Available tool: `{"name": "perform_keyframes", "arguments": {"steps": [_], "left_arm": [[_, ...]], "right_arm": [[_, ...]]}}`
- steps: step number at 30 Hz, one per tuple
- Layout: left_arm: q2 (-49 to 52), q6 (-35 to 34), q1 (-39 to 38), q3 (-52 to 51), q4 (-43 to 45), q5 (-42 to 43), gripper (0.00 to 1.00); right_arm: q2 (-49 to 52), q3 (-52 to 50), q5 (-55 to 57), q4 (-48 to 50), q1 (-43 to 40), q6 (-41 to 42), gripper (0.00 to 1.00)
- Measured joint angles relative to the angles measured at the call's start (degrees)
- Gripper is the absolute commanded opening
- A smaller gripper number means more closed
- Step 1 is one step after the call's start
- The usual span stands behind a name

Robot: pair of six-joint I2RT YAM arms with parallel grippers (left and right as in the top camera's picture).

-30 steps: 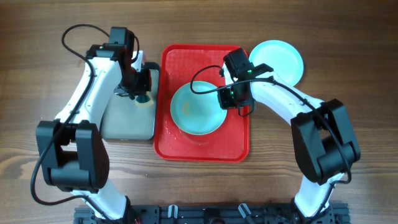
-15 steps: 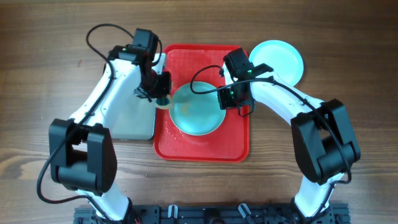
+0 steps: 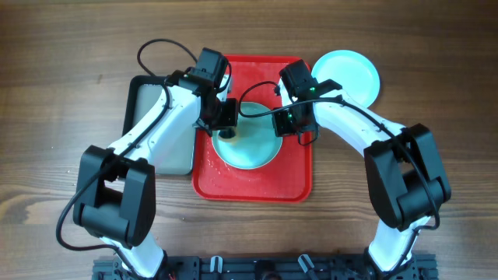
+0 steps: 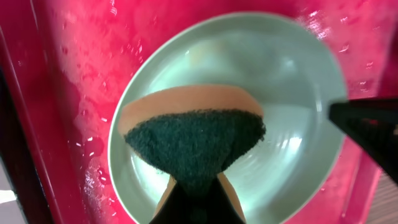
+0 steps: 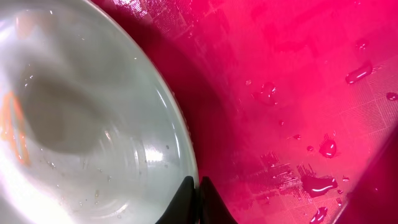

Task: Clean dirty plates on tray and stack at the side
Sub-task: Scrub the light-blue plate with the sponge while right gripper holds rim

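At the far left of the wooden counter (image 3: 47, 93) lay a black-rimmed grey tray (image 3: 159, 148), just beside the red tray (image 3: 253, 183). The left tool (image 3: 226, 129) reached across from it and was clamped on a sponge (image 4: 193, 146), orange with a dark green scouring face turned toward the left wrist camera. The sponge hung over the left part of a mint plate (image 3: 250, 146); whether it touched the plate could not be told. That mint plate sat inside the red tray, at about its centre. In the right wrist view its surface carried a few small specks (image 5: 99, 193), and water droplets (image 5: 323, 148) dotted the red plastic beside it. The right tool (image 5: 193, 190) was pinched narrow on the mint plate's right rim, its fingertips meeting over the edge. Farthest right, a second plate (image 3: 354, 74) of the same pale colour rested on the counter, just off the red tray's upper right corner and close beside the right tool.
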Motion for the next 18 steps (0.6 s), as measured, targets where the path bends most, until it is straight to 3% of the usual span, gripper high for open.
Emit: {"name": "perform_keyframes", "arguments": {"steps": [18], "left_arm": [[3.4,-4.2,0.2,-4.2,5.5,-2.0,0.04]], "right_arm": [[0.0,0.0,0.0,0.0,0.0,0.0,0.04]]}}
